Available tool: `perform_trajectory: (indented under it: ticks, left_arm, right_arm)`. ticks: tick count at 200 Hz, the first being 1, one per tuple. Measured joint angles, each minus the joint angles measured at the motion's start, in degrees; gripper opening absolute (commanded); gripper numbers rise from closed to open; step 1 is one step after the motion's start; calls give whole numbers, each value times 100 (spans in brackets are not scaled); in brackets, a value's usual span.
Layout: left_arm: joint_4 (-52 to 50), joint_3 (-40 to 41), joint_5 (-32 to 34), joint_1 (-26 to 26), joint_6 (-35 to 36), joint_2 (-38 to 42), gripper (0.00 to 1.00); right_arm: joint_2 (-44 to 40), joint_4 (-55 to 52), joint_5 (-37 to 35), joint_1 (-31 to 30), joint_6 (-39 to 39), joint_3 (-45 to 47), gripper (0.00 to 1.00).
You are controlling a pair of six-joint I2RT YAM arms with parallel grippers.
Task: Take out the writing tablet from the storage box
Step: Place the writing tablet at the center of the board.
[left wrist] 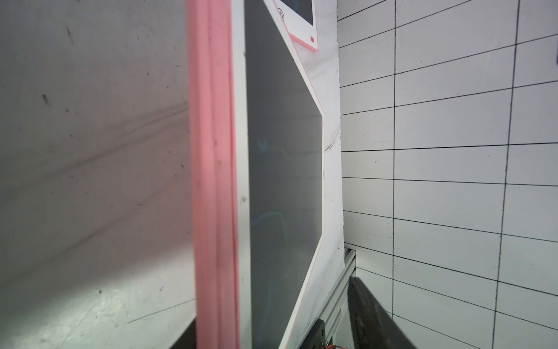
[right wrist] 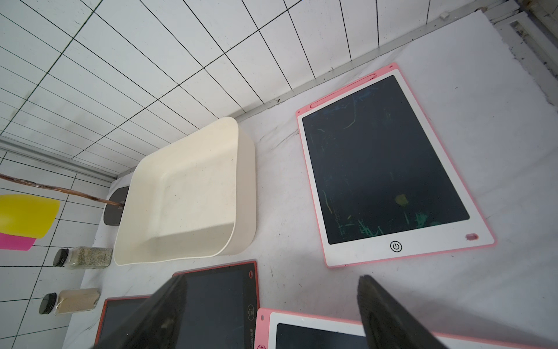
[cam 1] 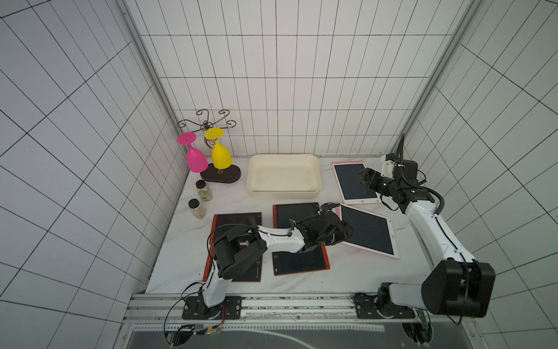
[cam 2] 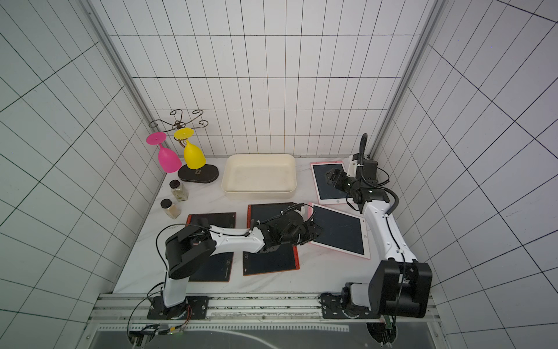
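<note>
Tablet [cam 1: 370,231] lies on the table [cam 1: 347,272] at the box's [cam 1: 283,195] five o'clock in both top views, a corner at the left claw [cam 1: 345,234]. Left wrist: that claw is spread around its pink edge. Right wrist: right claw [right wrist: 271,281] spread.

I work in lab test cell: gridded walls [cam 1: 287,75], aluminium rail [cam 1: 302,305] carrying my arms [cam 1: 428,223], white tabletop [cam 1: 347,272].

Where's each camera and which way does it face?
Top views: high at the front, looking down on the marble table; left arm and right arm show.
Left wrist: arm-mounted, sighting along the angled pink-framed writing tablet; both gripper fingers show.
Right wrist: arm-mounted, facing the cream-white plastic storage box; both gripper fingers show.
Shared: both wrist views catch the far pink-framed tablet.
</note>
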State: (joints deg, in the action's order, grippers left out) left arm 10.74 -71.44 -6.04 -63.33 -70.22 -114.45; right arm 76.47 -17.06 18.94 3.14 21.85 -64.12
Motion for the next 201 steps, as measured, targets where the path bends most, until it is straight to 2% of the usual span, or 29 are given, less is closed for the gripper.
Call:
perform_trajectory:
  ticks: [71,201]
  left_arm:
    - [-315,-70,-22,-2,50,-136,63]
    - [-1054,-144,236,-15,236,-144,81]
  right_arm:
    - [94,7,2,0,2,0,89]
    - [103,31,0,0,7,0,89]
